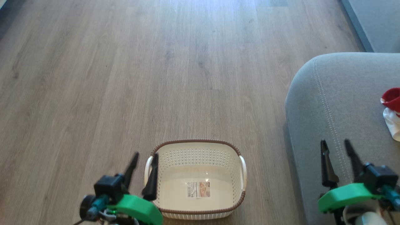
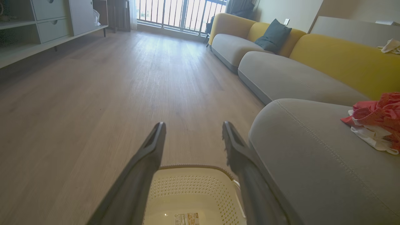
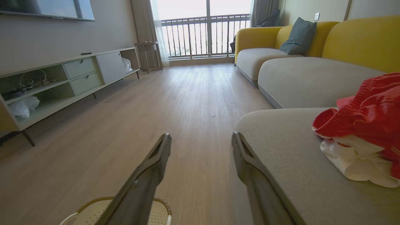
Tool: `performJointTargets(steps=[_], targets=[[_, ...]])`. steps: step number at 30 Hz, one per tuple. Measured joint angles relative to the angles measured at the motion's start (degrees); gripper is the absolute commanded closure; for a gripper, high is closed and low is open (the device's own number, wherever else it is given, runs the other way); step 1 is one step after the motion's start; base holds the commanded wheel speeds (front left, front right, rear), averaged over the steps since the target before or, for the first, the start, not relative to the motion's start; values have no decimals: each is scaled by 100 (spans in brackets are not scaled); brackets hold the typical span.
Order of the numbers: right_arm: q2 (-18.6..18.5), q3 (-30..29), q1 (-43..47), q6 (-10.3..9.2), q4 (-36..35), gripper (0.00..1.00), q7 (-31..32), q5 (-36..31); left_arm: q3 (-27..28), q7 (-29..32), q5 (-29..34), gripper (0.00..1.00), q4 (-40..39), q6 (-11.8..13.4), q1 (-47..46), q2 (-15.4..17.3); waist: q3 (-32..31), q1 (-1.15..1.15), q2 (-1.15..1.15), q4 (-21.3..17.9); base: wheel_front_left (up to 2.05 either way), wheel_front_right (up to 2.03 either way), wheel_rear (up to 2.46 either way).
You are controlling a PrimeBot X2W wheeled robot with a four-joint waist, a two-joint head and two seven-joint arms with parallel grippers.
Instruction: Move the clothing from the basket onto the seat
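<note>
- Basket [image 1: 197, 156]: cream, perforated, brown rim; stands on the wood floor [image 1: 156, 62] just beside the seat's rounded end. Mouth faces up; the long axis runs left to right in the head view, with a handle at each short end. The bottom is bare except for a paper label [image 1: 198, 189].
- Clothing [image 1: 392, 109]: a red knit piece over white, heaped on the seat [image 1: 343, 93], well inside the line of stitching. No clear long axis; the heap trails toward the robot.
- Left claw [image 1: 146, 155]: spread, empty, over the basket's left handle; contact cannot be told.
- Right claw [image 1: 335, 142]: spread, empty, above the seat's near end.
- Step in hand, judged: transfer looks complete. Confirm the basket is empty, then lift the left claw straight up, clear of the handle, to avoid tipping the basket.
</note>
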Motion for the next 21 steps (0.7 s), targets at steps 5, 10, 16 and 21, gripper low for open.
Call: performJointTargets(steps=[5,10,16,21], targets=[[48,24,155,0,501,100,29,3,-47,33,-7,100,472,-1,232,0,2,0,0,-1,0,0,0],[49,20,220,0,573,100,101,302,-33,85,-299,100,509,-8,328,4,11,0,0,-15,0,0,0],[51,19,220,0,568,100,207,705,1,178,-673,100,509,-57,327,27,21,0,0,-31,0,0,0],[51,20,218,0,558,100,260,975,89,227,-920,100,511,-82,324,30,28,0,0,-42,0,0,0]])
